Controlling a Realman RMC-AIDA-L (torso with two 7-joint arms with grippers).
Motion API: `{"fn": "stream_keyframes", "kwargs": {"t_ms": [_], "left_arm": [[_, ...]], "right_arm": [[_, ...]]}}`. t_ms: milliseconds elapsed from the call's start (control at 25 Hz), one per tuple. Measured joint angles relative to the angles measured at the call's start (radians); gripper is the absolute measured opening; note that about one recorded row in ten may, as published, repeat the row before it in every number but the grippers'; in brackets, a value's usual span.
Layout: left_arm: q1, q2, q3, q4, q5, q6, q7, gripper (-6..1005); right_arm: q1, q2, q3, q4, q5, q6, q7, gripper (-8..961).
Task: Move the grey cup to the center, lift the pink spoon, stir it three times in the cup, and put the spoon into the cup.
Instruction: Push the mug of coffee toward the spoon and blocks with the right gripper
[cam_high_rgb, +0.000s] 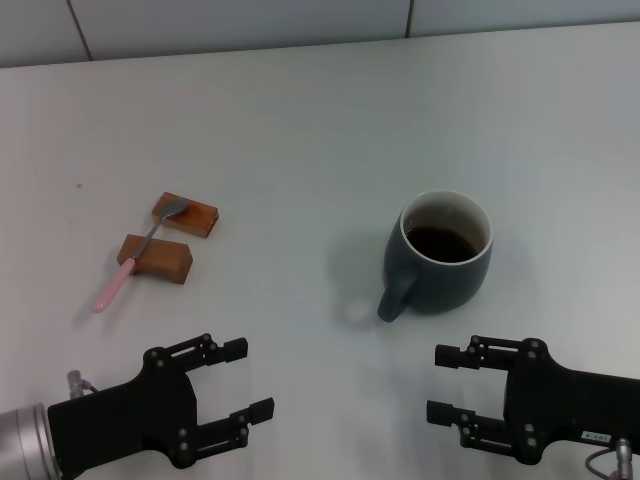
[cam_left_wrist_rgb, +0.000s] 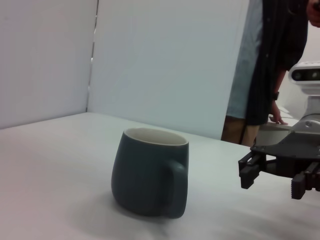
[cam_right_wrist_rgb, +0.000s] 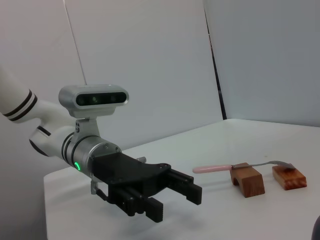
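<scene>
Grey cup (cam_high_rgb: 440, 255) stands right of centre on the table (cam_high_rgb: 300, 120), holding dark liquid. Pink spoon (cam_high_rgb: 135, 258) lies across two wooden blocks (cam_high_rgb: 170, 238) at left. Left gripper (cam_high_rgb: 238, 378) and right gripper (cam_high_rgb: 447, 384) hover near, fingers apart, empty.

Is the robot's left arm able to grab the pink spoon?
Probably yes. The left gripper is open, and the pink spoon lies across two wooden blocks with nothing between.

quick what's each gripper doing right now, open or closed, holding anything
Left gripper: open, empty, near the table's front edge.
Right gripper: open, empty, just in front of the cup.
</scene>
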Motion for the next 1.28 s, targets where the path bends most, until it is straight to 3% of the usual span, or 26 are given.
{"fn": "stream_keyframes", "kwargs": {"t_ms": [600, 1040, 1280], "left_arm": [[0.001, -0.001, 0.0, 0.001, 0.0, -0.004, 0.001, 849], [0.0, -0.001, 0.0, 0.003, 0.0, 0.0, 0.002, 849], [0.0, -0.001, 0.0, 0.005, 0.0, 0.003, 0.002, 848]], "right_arm": [[0.001, 0.0, -0.001, 0.0, 0.0, -0.001, 0.002, 595], [-0.004, 0.0, 0.001, 0.009, 0.001, 0.004, -0.001, 587], [-0.006, 0.0, 0.013, 0.023, 0.007, 0.016, -0.02, 465]]}}
